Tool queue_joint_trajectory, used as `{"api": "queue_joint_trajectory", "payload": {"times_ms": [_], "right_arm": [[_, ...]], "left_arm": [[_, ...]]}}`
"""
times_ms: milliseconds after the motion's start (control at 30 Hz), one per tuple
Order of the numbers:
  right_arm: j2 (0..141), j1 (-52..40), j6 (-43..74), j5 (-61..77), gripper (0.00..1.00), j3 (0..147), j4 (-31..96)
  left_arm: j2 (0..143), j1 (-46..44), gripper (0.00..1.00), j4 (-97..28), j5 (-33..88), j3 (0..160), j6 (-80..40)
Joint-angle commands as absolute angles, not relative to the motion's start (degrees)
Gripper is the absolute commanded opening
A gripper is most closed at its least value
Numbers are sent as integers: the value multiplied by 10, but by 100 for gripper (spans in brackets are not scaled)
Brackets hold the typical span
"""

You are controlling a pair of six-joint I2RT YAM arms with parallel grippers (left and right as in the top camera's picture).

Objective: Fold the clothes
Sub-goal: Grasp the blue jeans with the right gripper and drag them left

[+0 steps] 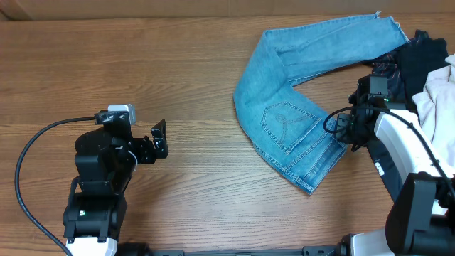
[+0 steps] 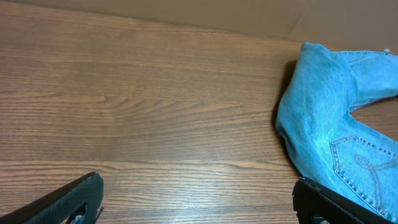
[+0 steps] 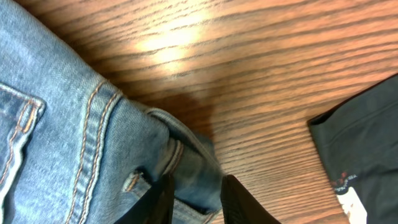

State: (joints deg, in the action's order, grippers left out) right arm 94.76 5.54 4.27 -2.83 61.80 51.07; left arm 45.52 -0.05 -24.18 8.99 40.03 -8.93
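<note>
— Where are your fingers?
— Your right gripper (image 3: 198, 185) is opening just over the waistband of the light blue denim jeans (image 1: 284, 107), lying right of centre. Your left gripper (image 1: 159, 139) gapes empty, well apart.
— Handling?
— Heavy, limp denim, I'd judge. Hold the thick waistband; the legs trail farther back.

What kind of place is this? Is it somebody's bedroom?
Probably not a bedroom. It looks like a robot lab: a left robot arm and right robot arm sit at a wooden table, with jeans spread out and other clothes piled beside.
</note>
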Motion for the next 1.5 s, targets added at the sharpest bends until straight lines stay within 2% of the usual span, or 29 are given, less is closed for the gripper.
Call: {"api": "queue_joint_trajectory", "payload": {"times_ms": [0, 233, 300, 333, 467, 533, 633, 667, 700, 767, 900, 1033, 1133, 1267, 1467], "right_arm": [[934, 55, 42, -49, 33, 614, 506], [934, 55, 42, -48, 34, 580, 487], [934, 55, 42, -48, 38, 574, 479], [934, 55, 42, -48, 44, 573, 475], [934, 55, 42, -45, 45, 572, 459], [934, 55, 42, -8, 34, 572, 459], [934, 55, 42, -1, 27, 572, 460], [934, 55, 42, 0, 18, 572, 462], [934, 55, 42, 0, 15, 572, 463], [934, 55, 43, 0, 4, 572, 466], [934, 55, 43, 1, 4, 576, 472], [922, 51, 44, 44, 4, 647, 543], [906, 13, 14, 103, 4, 759, 629], [903, -83, 5, 138, 4, 889, 698], [909, -298, 12, 138, 4, 939, 664]], "left_arm": [[454, -6, 100, -240, 86, 415, -95], [454, -6, 100, -240, 86, 415, -95], [454, -6, 100, -240, 86, 415, -95], [454, -6, 100, -240, 86, 415, -95], [454, -6, 100, -241, 86, 415, -95], [454, -6, 100, -241, 86, 415, -95], [454, -6, 100, -241, 86, 415, -95], [454, -6, 100, -241, 86, 415, -95], [454, -6, 100, -241, 86, 415, -95], [454, -6, 100, -241, 86, 415, -95], [454, -6, 100, -241, 86, 415, -95], [454, -6, 100, -238, 86, 415, -95], [454, -6, 100, -237, 86, 415, -95], [454, -6, 100, -237, 86, 415, -95], [454, -6, 100, -238, 86, 415, -95]]}}
